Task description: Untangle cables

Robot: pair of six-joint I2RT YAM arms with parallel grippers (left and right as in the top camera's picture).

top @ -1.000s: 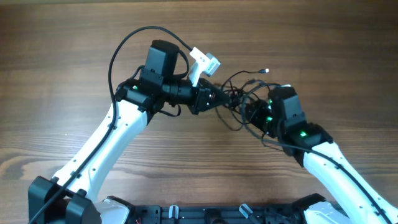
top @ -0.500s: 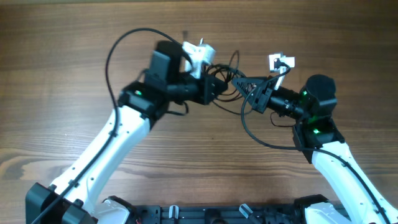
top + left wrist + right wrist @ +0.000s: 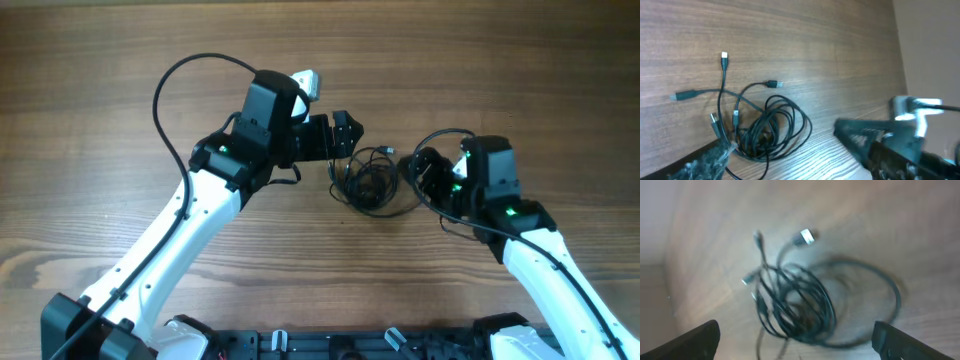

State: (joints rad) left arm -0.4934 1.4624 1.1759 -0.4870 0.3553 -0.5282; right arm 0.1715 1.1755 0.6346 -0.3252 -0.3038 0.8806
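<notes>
Both claws are wide open with nothing in them: left gripper [image 3: 345, 137] and right gripper [image 3: 422, 175] sit on either side of the cables [image 3: 372, 185]. The cables lie in a loose tangled heap on the brown wood-grain table [image 3: 100, 100]. Half a second ago that bundle was held up in slack loops between the two claws, now it's dropped flat between them.

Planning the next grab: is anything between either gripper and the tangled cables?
Nothing visible. The cables lie in a heap on the wooden table, between the left gripper and the right gripper. Both grippers are open and hold nothing, and only tabletop shows around the heap.
</notes>
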